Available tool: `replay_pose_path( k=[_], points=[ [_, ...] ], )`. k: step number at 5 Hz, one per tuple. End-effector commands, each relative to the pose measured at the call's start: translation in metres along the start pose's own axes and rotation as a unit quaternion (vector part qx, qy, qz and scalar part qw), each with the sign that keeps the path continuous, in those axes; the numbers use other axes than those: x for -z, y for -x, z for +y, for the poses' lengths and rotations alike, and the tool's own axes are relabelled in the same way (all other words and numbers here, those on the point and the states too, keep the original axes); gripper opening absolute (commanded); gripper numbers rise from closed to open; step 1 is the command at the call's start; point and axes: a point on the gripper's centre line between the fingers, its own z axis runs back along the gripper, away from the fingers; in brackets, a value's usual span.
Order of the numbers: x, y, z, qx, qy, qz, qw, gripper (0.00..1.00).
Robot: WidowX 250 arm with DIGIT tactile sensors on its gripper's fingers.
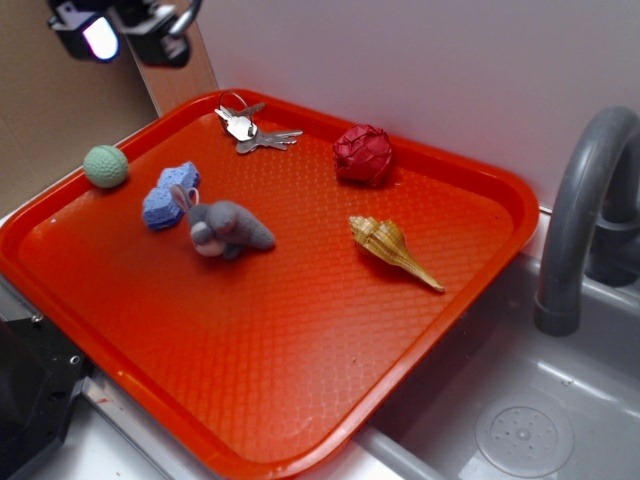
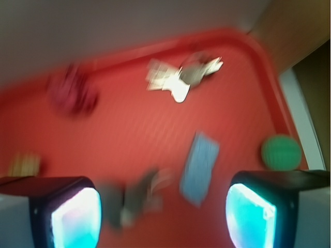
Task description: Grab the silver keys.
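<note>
The silver keys [image 1: 253, 128] lie flat on a thin ring at the far corner of the red tray [image 1: 300, 360]. In the blurred wrist view the keys [image 2: 181, 77] show near the top centre. My gripper [image 1: 115, 30] hangs high above the tray's far left corner, well above and left of the keys. In the wrist view its two fingers [image 2: 75, 217] stand wide apart at the bottom corners, so the gripper [image 2: 163, 219] is open and empty. The keys lie far from it.
On the tray lie a grey plush toy [image 1: 228, 228], a blue sponge [image 1: 168, 196], a green ball [image 1: 105, 166], a red ball [image 1: 363, 154] and a tan shell [image 1: 390, 248]. A grey faucet [image 1: 580, 215] and sink [image 1: 520, 430] stand at the right.
</note>
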Motion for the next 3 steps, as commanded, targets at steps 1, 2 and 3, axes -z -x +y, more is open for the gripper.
replay_pose_path(
  k=[1, 2, 3],
  points=[
    [0.013, -0.052, 0.031, -0.259, 0.028, -0.126, 0.957, 1.00],
    [0.020, -0.053, 0.049, -0.380, 0.023, -0.144, 0.914, 1.00],
    [0.032, -0.052, 0.052, -0.435, -0.010, -0.149, 0.888, 1.00]
  ],
)
